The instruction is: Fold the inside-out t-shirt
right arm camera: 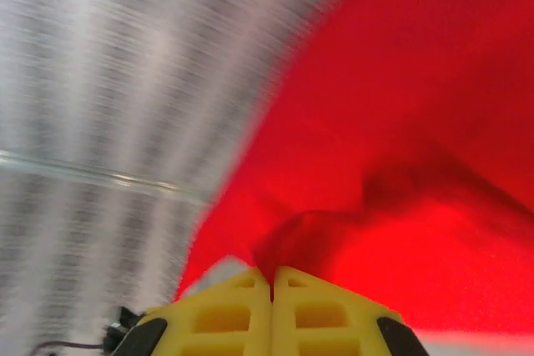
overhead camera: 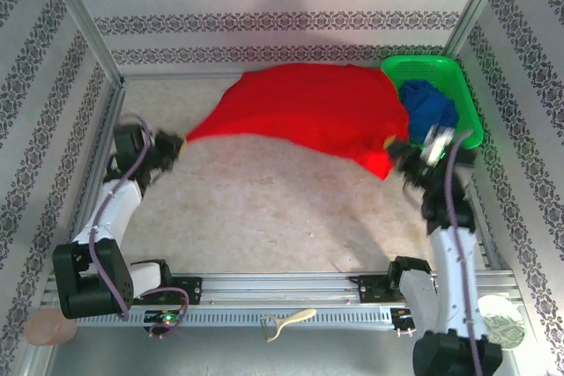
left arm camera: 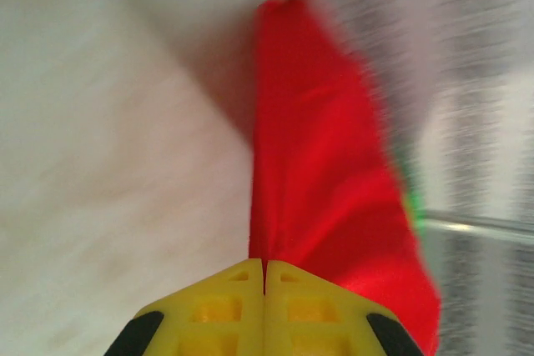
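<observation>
The inside-out t-shirt (overhead camera: 308,112) is a bright red cloth stretched across the back of the table between both arms, its plain red side up. At the cloth's left tip, my left gripper (overhead camera: 174,143) is shut on a corner, and the red cloth (left arm camera: 317,172) runs straight away from the closed yellow fingers (left arm camera: 217,314) above the table. At the right, my right gripper (overhead camera: 404,158) is shut on the other end, where red fabric (right arm camera: 392,156) bunches between the closed yellow fingers (right arm camera: 317,314). Both wrist views are motion-blurred.
A green basket (overhead camera: 458,77) holding a dark blue garment (overhead camera: 429,107) stands at the back right, beside the right arm. Patterned walls with metal posts close in the table on three sides. A metal rail (overhead camera: 291,286) runs along the near edge.
</observation>
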